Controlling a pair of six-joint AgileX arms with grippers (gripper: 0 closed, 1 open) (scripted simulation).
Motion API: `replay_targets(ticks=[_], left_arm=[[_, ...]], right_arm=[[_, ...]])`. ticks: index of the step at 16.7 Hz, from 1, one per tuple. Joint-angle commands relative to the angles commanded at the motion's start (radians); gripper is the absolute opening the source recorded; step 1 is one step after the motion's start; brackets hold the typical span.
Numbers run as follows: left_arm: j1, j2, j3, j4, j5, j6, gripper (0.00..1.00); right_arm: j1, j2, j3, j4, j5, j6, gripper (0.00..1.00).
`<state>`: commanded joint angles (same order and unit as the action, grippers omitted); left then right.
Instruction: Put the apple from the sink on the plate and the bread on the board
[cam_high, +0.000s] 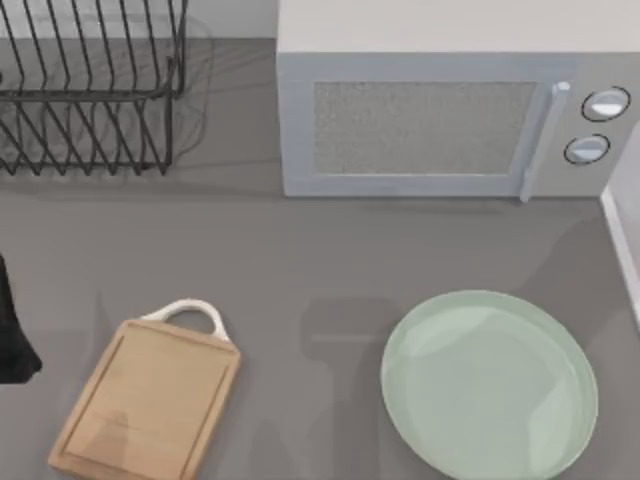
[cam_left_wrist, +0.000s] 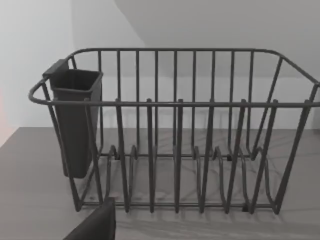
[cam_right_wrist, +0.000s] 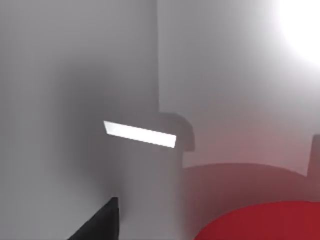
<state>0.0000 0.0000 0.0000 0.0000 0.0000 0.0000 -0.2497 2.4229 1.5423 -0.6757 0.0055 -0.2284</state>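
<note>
The red apple (cam_right_wrist: 260, 222) lies close under my right gripper (cam_right_wrist: 97, 222), against the pale grey walls of the sink (cam_right_wrist: 100, 75). The pale mint-green plate (cam_high: 560, 440) sits bare at the table's front right. The light wooden board (cam_high: 150, 400), with its white loop handle, lies bare at the front left. The bread is out of view. My left arm (cam_high: 12, 330) stays at the table's left edge, and its gripper (cam_left_wrist: 95, 225) faces the dish rack.
A black wire dish rack (cam_high: 90, 90) with a dark cup holder (cam_left_wrist: 75, 120) stands at the back left. A grey microwave (cam_high: 440, 110) fills the back middle and right. A pale sink edge (cam_high: 622, 250) runs along the right side.
</note>
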Motion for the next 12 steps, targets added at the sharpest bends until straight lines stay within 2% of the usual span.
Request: replay_targets(ticks=[6,12], left_arm=[[0.000,0.000,0.000,0.000,0.000,0.000,1.00],[0.000,0.000,0.000,0.000,0.000,0.000,1.00]], right_arm=[[-0.001,0.037,-0.026,0.048,0.000,0.001,1.00],[-0.001,0.037,-0.026,0.048,0.000,0.001,0.55]])
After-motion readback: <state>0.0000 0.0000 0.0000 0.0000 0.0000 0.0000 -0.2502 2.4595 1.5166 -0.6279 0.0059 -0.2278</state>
